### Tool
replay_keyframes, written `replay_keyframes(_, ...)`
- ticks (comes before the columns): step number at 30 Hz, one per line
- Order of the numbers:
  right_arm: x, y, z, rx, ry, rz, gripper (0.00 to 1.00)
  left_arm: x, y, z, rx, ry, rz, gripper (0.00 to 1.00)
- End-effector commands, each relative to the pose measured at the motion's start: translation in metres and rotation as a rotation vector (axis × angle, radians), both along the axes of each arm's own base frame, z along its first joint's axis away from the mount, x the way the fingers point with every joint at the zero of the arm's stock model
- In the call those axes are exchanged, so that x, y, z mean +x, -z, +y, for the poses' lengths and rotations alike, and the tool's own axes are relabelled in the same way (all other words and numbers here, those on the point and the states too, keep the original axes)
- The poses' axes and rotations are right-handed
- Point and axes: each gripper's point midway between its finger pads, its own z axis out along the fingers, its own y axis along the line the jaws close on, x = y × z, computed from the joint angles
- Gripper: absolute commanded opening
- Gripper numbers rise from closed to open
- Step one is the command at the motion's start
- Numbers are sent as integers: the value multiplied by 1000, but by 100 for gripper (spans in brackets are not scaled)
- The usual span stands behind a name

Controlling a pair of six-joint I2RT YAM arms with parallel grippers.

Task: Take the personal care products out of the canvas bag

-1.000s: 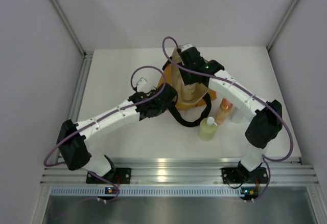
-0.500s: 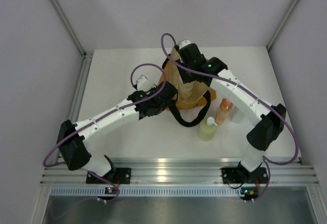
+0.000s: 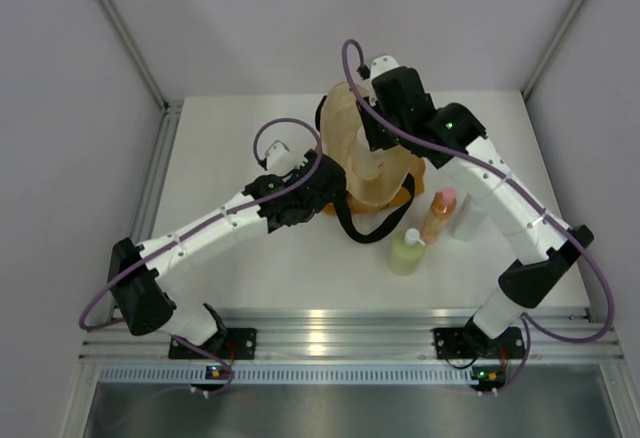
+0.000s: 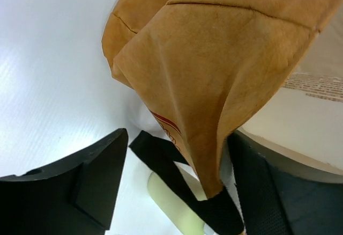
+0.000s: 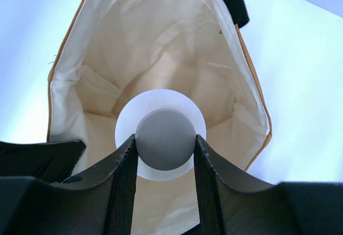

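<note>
One canvas bag mid-frame, right gripper clamped on one grey-topped white container over its mouth, one orange bottle and one green pump bottle lower right, left gripper jaws wide apart

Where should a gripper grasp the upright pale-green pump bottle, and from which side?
Round its body below the white pump head, probably from the near side: the pump bottle stands upright, the orange bottle crowds its far right, and the bag's black handle lies left.
</note>
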Motion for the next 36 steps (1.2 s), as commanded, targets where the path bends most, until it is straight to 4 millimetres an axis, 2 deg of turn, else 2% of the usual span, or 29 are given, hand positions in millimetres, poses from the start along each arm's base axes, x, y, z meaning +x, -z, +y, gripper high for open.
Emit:
replay_keyframes(1, -19, -81, -7, 164, 3, -164, 0, 2, -41, 5, -56, -8, -83, 85)
replay_keyframes(2, -21, -84, -7, 170, 1, -167, 0, 3, -49, 6, -54, -7, -101, 89)
replay_keyframes(3, -22, -87, -8, 175, -3, -170, 0, 3, -53, 7, -54, -4, -110, 97)
replay_keyframes(4, -26, -94, -10, 188, -4, -181, 0, 3, -59, 8, -57, -3, -125, 98)
replay_keyframes(8, -39, -110, -15, 225, -19, -196, 0, 4, -84, 14, -43, 19, -180, 98)
replay_keyframes(17, -58, -130, -27, 278, -33, -225, 0, 1, -96, 20, -10, 48, -214, 98)
replay_keyframes(27, -78, -176, -33, 384, -85, -303, 0, 0, -128, 39, 79, 76, -306, 98)
replay_keyframes(33, -89, -185, -24, 418, -164, -304, 0, -4, -146, 59, 147, 77, -363, 98)
replay_keyframes(36, -103, -183, -10, 424, -276, -280, 0, -8, -163, 76, 177, 60, -407, 98)
